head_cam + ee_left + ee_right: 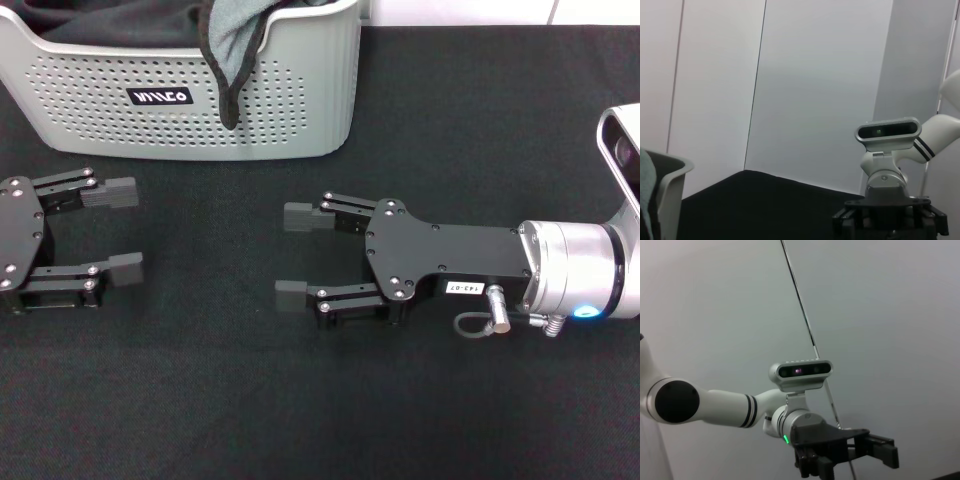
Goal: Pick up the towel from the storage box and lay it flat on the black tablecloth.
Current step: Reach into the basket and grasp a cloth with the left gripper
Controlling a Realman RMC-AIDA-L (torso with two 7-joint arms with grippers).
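The storage box is a light grey perforated basket with a black label, standing at the far left on the black tablecloth. The towel lies in it, grey-teal face out, with a black-edged corner hanging over the front rim. My left gripper is open and empty, low over the cloth in front of the box. My right gripper is open and empty at the middle, fingers pointing toward the left gripper. The left wrist view shows the box rim and a sliver of towel.
A dark charcoal cloth lies inside the box to the left of the towel. The right arm's wrist reaches in from the right edge. The left wrist view shows the right arm's camera, and the right wrist view shows the left arm's camera.
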